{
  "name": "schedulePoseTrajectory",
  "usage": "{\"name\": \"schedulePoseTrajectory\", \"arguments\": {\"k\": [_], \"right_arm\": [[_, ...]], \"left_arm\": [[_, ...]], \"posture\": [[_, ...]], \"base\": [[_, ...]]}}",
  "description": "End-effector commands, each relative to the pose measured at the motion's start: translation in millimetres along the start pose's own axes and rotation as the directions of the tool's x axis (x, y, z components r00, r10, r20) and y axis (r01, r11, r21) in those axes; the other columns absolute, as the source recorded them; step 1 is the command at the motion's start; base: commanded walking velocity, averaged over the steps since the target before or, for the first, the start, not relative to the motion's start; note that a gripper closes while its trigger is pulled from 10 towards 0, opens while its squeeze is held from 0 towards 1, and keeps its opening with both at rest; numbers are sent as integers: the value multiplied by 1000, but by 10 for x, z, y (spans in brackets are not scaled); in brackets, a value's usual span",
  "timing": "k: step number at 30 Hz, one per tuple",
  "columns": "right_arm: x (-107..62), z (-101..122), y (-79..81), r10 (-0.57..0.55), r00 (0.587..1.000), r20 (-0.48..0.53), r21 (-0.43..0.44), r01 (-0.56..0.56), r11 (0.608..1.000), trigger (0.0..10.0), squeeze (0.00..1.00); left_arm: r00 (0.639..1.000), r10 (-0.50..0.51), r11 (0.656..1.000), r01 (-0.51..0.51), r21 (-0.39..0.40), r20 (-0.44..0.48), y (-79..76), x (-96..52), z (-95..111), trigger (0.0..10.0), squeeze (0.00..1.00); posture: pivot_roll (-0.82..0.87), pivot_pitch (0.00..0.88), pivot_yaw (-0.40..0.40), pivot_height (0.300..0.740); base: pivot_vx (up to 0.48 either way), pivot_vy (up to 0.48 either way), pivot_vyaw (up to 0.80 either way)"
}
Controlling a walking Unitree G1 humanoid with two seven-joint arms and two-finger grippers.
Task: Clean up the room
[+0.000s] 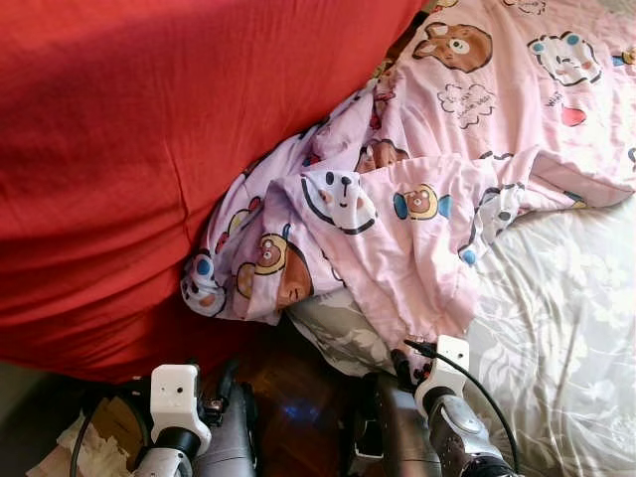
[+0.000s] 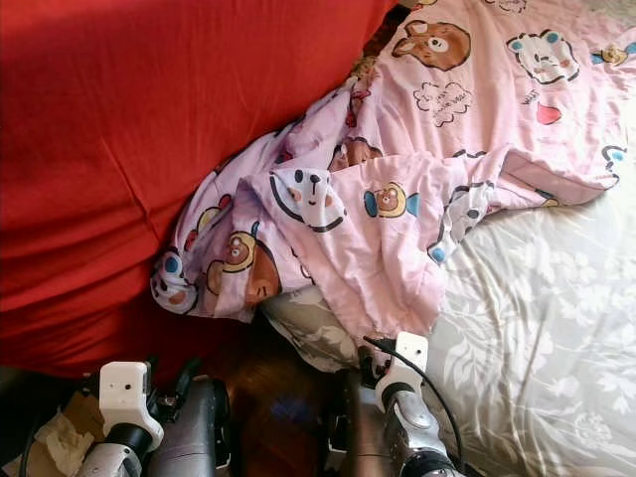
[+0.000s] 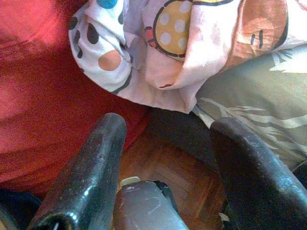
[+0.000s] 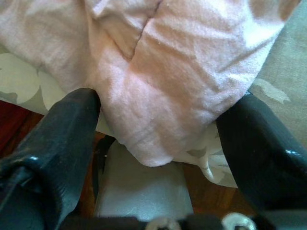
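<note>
I am looking down at the red cover (image 1: pixel 129 169), bunched along the robot's left of the bed (image 1: pixel 566 328). The pink cartoon blanket (image 1: pixel 397 199) is lying rumpled, its corner spilling over the edge, so I am judging the tidying barely started. The right gripper (image 4: pixel 158 139) is hanging spread around that hem, gripping nothing; the left gripper (image 3: pixel 163 158) is gaping empty over wooden floor (image 3: pixel 168 163).

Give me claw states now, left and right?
Left claw: open, holding nothing, below the pink cartoon blanket by the red cover.
Right claw: open, fingers either side of the blanket's hanging edge, not shut on it.
</note>
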State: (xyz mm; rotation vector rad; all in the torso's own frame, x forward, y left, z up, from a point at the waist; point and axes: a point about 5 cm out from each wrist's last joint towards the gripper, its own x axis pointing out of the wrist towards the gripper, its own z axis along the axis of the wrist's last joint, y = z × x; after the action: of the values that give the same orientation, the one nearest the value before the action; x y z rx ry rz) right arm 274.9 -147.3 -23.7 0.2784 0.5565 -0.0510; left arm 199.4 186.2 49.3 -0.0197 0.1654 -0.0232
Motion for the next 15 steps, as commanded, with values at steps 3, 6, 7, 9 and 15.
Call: {"name": "schedulePoseTrajectory", "arguments": {"k": [3,6,7,9,15], "right_arm": [[-23,-73,-1,3,1000,-15,27,-3,1000,0,0],[-14,-40,38,23,1000,8,40,-23,999,0,0],[-10,-26,52,30,999,16,42,-31,999,0,0],[-2,9,81,47,998,39,53,-49,997,0,0],[11,54,107,72,996,51,54,-75,996,0,0]], "left_arm": [[999,4,1000,-4,1,-52,-11,-53,-102,10000,0],[999,5,1000,-5,-2,-53,-18,-42,-110,10000,0],[999,5,1000,-5,-3,-53,-21,-37,-113,10000,0],[998,5,1000,-5,-4,-57,-28,-23,-128,10000,0],[997,1,1000,-1,-8,-77,-59,24,-208,10000,0]], "posture": [[151,371,-81,624],[149,363,-82,624],[149,361,-82,624],[150,352,-83,624],[144,319,-93,624]], "base": [[0,0,0],[0,0,0],[0,0,0],[0,0,0],[0,0,0]]}}
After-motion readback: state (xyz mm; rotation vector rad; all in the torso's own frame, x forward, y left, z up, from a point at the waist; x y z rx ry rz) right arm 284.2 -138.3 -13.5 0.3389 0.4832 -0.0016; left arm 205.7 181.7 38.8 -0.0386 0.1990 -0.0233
